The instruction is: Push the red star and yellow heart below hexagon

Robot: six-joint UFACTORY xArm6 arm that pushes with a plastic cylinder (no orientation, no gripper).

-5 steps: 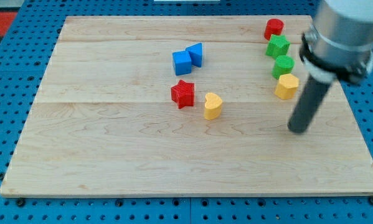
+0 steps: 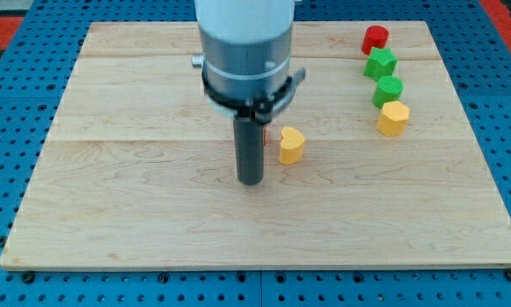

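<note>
The arm (image 2: 245, 51) runs out past the view's top, its upper part cut off. Its rod (image 2: 251, 149) covers nearly all of the red block (image 2: 266, 135); only a sliver peeks out at the rod's right edge, shape impossible to tell. My tip (image 2: 251, 181) sits low and left of the yellow heart (image 2: 291, 145). Whatever lies behind the arm's wide body is hidden.

Pale wooden table (image 2: 136, 213), yellow heart block (image 2: 291, 145) near centre, red round block (image 2: 375, 37), two green blocks (image 2: 380, 62) (image 2: 388, 89), yellow block (image 2: 393, 118) in a column at the view's upper right
</note>
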